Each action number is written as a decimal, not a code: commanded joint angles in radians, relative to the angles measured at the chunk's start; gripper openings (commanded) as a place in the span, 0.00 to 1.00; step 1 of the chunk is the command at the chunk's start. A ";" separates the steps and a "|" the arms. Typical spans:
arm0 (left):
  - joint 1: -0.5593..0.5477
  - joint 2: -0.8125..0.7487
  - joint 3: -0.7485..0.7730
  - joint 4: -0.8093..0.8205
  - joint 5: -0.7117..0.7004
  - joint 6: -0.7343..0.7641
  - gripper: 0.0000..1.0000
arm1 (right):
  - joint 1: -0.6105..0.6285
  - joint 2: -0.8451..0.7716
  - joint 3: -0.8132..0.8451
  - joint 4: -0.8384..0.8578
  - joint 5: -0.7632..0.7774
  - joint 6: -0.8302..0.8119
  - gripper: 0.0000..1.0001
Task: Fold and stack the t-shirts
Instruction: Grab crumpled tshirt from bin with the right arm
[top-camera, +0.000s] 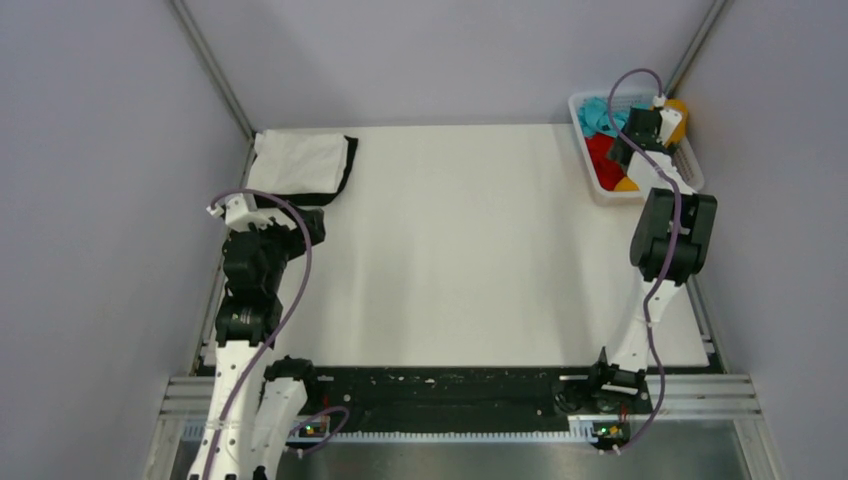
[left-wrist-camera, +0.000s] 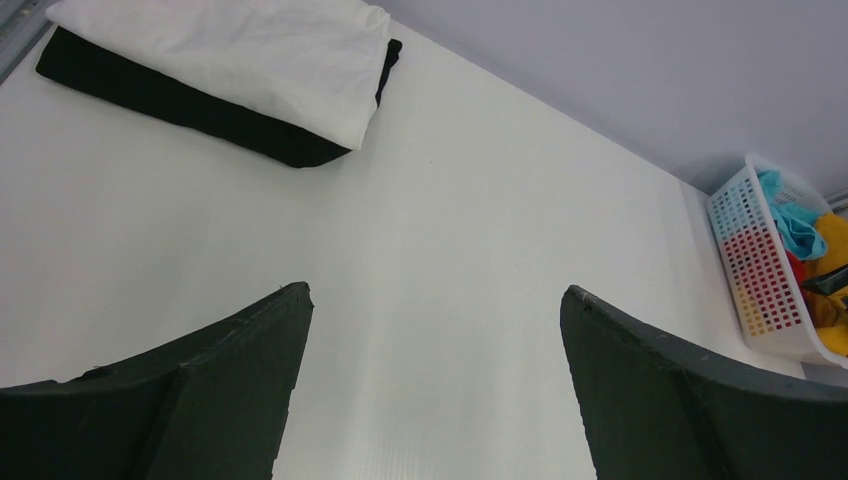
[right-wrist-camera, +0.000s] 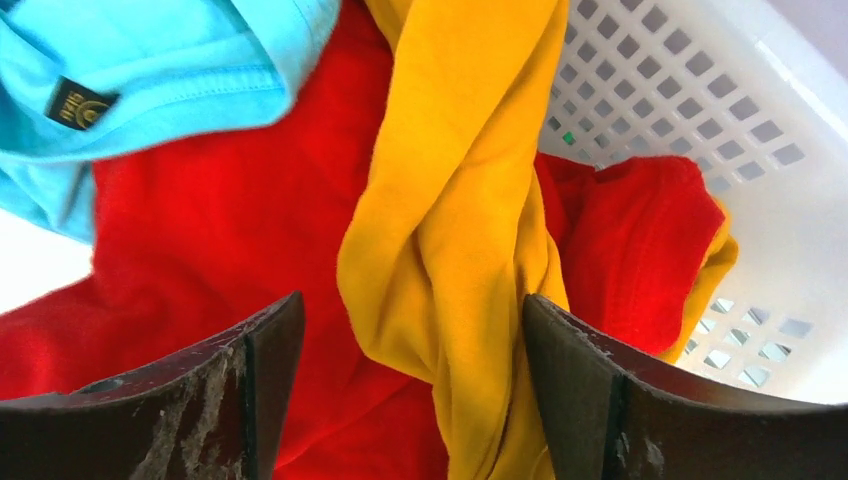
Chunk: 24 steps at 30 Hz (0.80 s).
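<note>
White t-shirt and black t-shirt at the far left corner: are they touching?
Touching. The left wrist view shows the white t-shirt lying folded directly on the black t-shirt, no gap.

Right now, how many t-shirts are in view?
5. The white shirt lies folded on the black shirt at far left; the teal shirt, red shirt and orange-yellow shirt are heaped in the basket at far right. More could be buried there.

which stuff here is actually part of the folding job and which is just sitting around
Part of the job: white t-shirt folded on top of the black t-shirt; red t-shirt, teal t-shirt and orange-yellow t-shirt, crumpled in the mesh basket.
Just there: mesh basket; table.
</note>
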 joint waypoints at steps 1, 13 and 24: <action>0.000 -0.008 -0.003 0.057 -0.018 0.011 0.99 | -0.028 -0.066 -0.051 0.023 -0.040 0.024 0.78; 0.000 0.002 -0.003 0.060 -0.019 0.017 0.99 | -0.037 -0.239 -0.256 0.214 -0.081 0.036 0.53; 0.000 0.007 -0.001 0.056 -0.016 0.020 0.99 | -0.063 -0.158 -0.184 0.157 -0.145 0.028 0.42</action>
